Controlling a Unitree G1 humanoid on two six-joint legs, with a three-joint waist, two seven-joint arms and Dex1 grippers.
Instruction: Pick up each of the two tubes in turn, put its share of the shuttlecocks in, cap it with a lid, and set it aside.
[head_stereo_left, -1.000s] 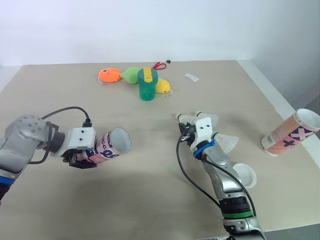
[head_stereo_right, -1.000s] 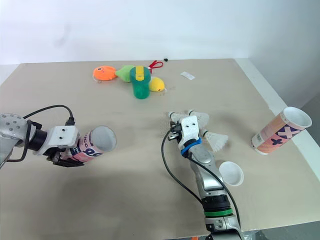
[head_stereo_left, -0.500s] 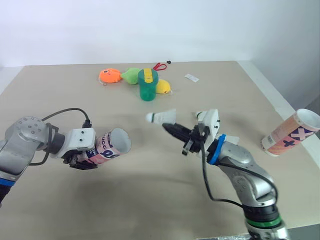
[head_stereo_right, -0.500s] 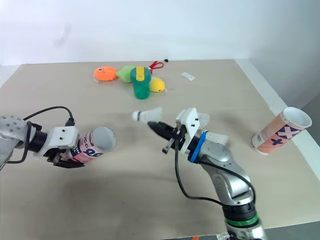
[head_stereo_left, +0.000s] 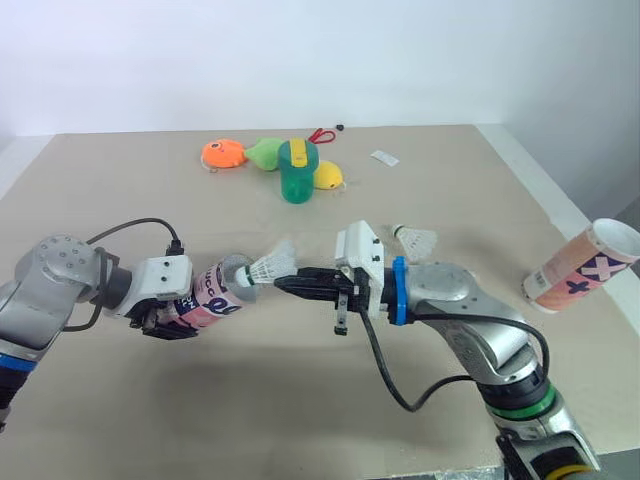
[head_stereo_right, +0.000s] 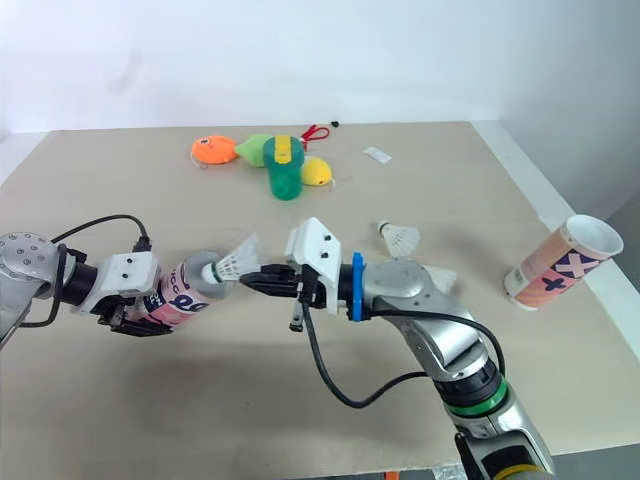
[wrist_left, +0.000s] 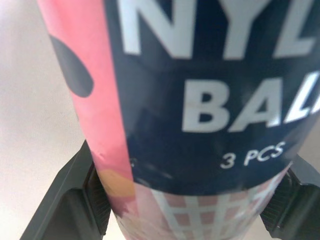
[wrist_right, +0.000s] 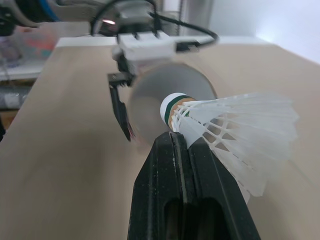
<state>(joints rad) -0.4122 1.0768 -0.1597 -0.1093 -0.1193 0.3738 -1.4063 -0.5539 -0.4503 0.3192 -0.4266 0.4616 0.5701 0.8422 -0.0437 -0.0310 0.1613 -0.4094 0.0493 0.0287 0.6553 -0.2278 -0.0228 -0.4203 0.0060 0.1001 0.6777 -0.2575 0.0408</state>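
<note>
Right gripper is pinched tight on the white feathered shuttlecock, low on the skirt, with the green-banded cork aimed at nine o'clock into the open mouth of the pink-and-navy cardboard tube. The left gripper is clamped round that tube's body. The cork looks to be at the rim, though whether it has crossed in is hard to judge. The danger is an off-axis push: feathers snag the rim and crumple, or the tube twists in its clamp. A spare white shuttlecock lies at two o'clock of the right wrist, and the other patterned tube lies well apart at three.
</note>
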